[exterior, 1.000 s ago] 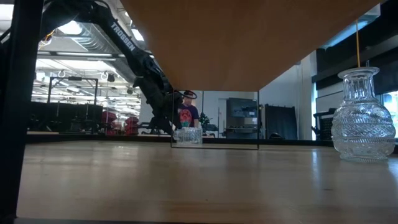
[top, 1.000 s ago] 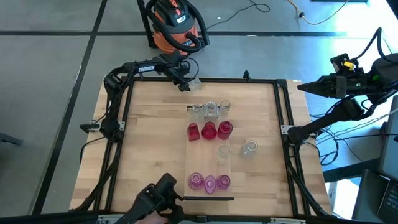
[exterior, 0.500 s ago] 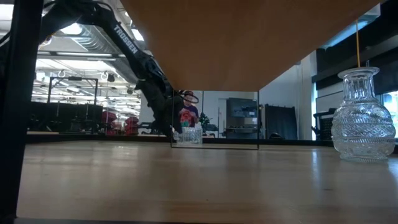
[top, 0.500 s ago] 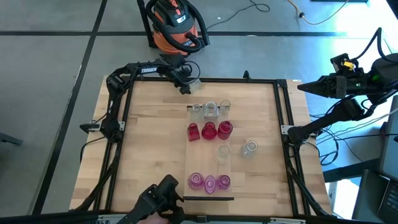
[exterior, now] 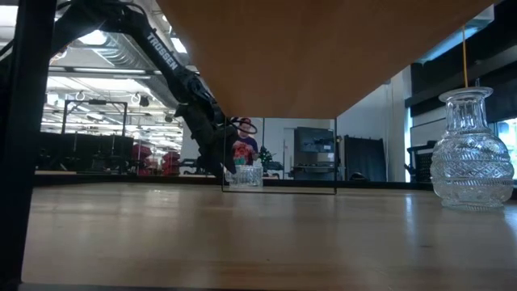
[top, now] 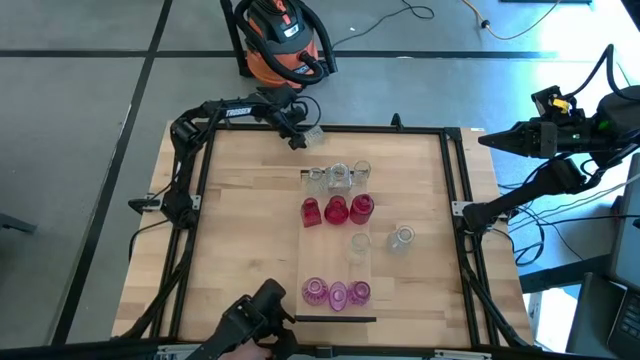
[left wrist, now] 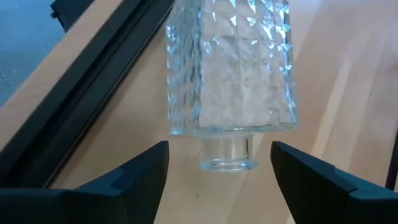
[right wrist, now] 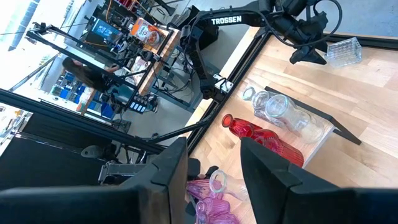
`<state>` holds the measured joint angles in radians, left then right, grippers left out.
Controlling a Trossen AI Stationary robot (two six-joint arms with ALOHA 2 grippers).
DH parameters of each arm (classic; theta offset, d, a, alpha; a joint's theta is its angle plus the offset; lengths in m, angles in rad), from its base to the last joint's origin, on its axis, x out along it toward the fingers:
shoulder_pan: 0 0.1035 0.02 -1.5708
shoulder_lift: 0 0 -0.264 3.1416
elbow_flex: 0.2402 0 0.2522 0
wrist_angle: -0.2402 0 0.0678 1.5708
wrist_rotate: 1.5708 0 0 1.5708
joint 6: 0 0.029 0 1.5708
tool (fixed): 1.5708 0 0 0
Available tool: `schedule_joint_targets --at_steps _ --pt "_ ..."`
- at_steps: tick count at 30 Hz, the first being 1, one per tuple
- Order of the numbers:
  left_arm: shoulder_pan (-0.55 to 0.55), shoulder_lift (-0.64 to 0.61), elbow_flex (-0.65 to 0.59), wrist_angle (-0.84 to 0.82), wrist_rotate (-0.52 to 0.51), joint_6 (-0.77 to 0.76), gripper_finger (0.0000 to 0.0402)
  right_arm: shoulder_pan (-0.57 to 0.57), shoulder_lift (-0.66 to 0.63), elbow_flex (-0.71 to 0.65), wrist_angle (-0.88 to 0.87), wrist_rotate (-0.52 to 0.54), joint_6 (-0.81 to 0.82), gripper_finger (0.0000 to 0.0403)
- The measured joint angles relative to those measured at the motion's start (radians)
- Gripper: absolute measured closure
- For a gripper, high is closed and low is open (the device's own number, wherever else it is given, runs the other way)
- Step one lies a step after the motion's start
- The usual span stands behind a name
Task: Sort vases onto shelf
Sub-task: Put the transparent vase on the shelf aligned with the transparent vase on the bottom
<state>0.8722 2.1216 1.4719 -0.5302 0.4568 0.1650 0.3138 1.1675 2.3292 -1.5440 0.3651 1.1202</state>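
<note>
A clear faceted square vase (left wrist: 230, 68) lies on its side on the tabletop near the far edge (top: 313, 133), neck (left wrist: 228, 155) toward my left gripper. My left gripper (left wrist: 217, 180) (top: 299, 138) is open, slanting down, one finger on either side of the neck without touching. The shelf (top: 325, 255), a pale plank, bears three clear vases (top: 338, 176) at its far end, three red vases (top: 335, 210), one clear vase (top: 359, 245) and three pink vases (top: 338, 294). Another clear vase (top: 402, 238) (exterior: 472, 153) stands on the table right of the shelf. My right gripper (right wrist: 214, 180) (top: 488, 140) waits open, high beyond the table's right edge.
A black frame (top: 380, 128) rims the tabletop just behind the lying vase. An orange vacuum cleaner (top: 285, 40) stands on the floor past the far edge. In the low view a person (exterior: 240, 150) shows in the room behind the table.
My left gripper has edged a little closer to the lying clear vase, its fingers still open. The vase has not moved.
</note>
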Motion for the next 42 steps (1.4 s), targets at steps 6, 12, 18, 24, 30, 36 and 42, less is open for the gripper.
schedule_joint_targets --at_steps 6,12,18,24,30,36,42 --pt "0.0 0.0 0.0 0.0 0.006 0.0 0.0127 0.0 0.0 0.0 0.0 0.0 0.0 0.0271" --pt "0.0 0.0 0.0 0.0 0.007 0.0 0.0146 0.0 0.0 0.0 0.0 0.0 0.0 0.0271" --pt "0.0 0.0 0.0 0.0 0.009 0.0 0.0189 0.0 0.0 0.0 0.0 0.0 0.0 0.0271" --pt "0.0 0.0 0.0 0.0 0.009 0.0 0.0231 0.0 0.0 0.0 0.0 0.0 0.0 0.0271" --pt "0.0 0.0 0.001 0.0 0.008 0.005 0.0274 0.0 0.0 0.0 0.0 0.0 0.0 0.0271" --pt "0.0 -0.002 0.002 -0.004 -0.016 0.025 0.0286 0.0 0.0 0.0 0.0 0.0 0.0 0.0271" --pt "0.003 -0.003 0.002 -0.079 -0.028 0.025 0.0285 0.0 0.0 0.0 0.0 0.0 0.0 0.0271"
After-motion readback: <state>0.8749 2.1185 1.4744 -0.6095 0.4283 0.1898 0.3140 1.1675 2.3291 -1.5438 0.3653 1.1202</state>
